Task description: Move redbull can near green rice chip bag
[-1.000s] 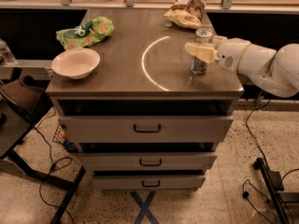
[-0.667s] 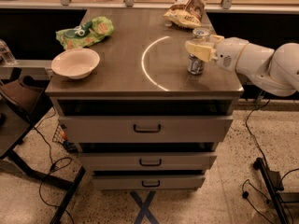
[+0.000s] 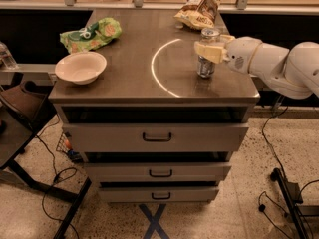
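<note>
1. Redbull can (image 3: 205, 69) stood near the 3 o'clock edge of the table top (image 3: 129, 83), upright, its shiny round top showing above my tool.
2. My gripper (image 3: 209, 50) reached in from 3 o'clock and was closed on the redbull can, with the fingers across its upper half. I could not tell whether the base was touching the table top or was just above it.
3. From the can, the green rice chip bag (image 3: 89, 35) lay at about 10 o'clock, well apart, close to the far left corner. The white bowl (image 3: 80, 66) was at about 9 o'clock, near the left edge, and the tan chip bag (image 3: 198, 11) was at 12 o'clock, not far behind the can.
4. In my judgement the can was stiff but thin-walled, smooth and a little slippery. It was tall and narrow, so it could tip easily. If full, it would have some weight, and if empty, a hard squeeze could dent it.
5. I judged the best hold to be on the straight side wall, a little above the middle, with moderate pressure, keeping the can vertical.
6. The step in hand seemed to be carrying it toward 10 o'clock. The path I would choose passed behind the bowl and ended just beside the bag, not on its soft wrinkled edge.
</note>
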`<action>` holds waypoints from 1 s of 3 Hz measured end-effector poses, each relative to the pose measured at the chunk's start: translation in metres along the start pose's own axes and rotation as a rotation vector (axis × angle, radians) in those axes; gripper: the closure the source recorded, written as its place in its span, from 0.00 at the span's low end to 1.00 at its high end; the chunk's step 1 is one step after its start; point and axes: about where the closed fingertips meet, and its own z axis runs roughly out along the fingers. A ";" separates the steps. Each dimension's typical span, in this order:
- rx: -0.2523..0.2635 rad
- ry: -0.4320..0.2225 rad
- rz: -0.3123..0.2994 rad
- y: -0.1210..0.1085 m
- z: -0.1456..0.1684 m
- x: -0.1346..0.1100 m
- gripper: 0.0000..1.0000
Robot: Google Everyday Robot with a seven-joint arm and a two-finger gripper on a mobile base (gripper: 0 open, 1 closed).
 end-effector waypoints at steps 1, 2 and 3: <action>-0.046 -0.026 -0.027 0.006 0.026 -0.039 1.00; -0.079 -0.048 -0.034 0.030 0.082 -0.083 1.00; -0.052 -0.031 -0.028 0.045 0.119 -0.087 1.00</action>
